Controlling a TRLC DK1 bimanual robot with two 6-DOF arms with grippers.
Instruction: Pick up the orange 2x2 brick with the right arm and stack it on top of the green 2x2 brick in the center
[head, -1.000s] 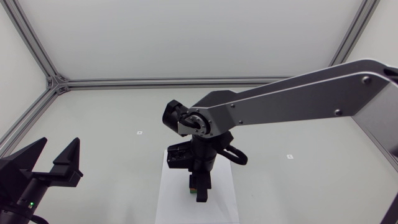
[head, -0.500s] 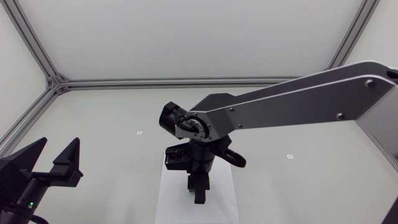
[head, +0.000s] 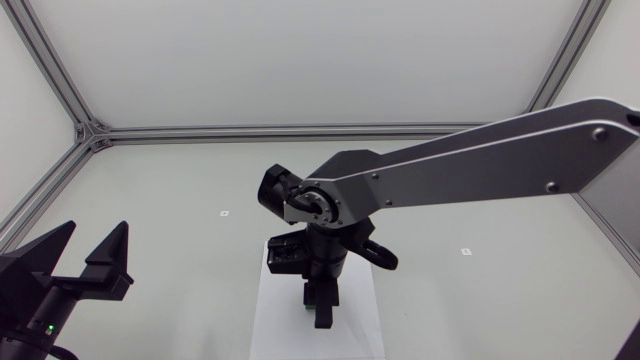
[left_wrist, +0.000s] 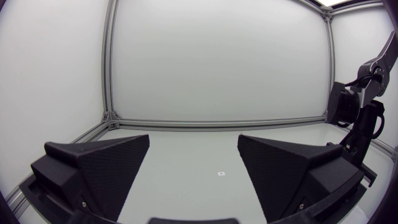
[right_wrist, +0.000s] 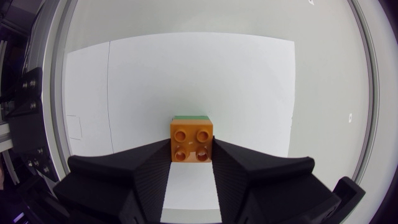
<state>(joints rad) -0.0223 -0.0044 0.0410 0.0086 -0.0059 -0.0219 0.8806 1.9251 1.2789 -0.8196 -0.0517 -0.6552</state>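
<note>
In the right wrist view the orange 2x2 brick (right_wrist: 191, 142) sits studs-up between my right gripper's (right_wrist: 191, 150) fingers, which press on it from both sides. Only a thin strip of the green 2x2 brick (right_wrist: 191, 117) shows just beyond the orange brick's far edge, so the orange one is almost directly over it. Whether the two touch I cannot tell. Seen from the head view, my right gripper (head: 321, 308) points straight down over the white sheet (head: 270, 320), with a sliver of green (head: 306, 308) beside its fingers. My left gripper (head: 88, 250) (left_wrist: 193, 168) stands open and empty at the table's left.
The white sheet (right_wrist: 249, 81) lies under the bricks at the centre. My right arm (head: 480, 165) spans from the right side to the middle and shows at the far side of the left wrist view (left_wrist: 357, 118). Small marks dot the table (head: 224, 213).
My right arm's wrist has stayed almost in place over the green brick, still holding the orange brick. The left arm has not moved.
</note>
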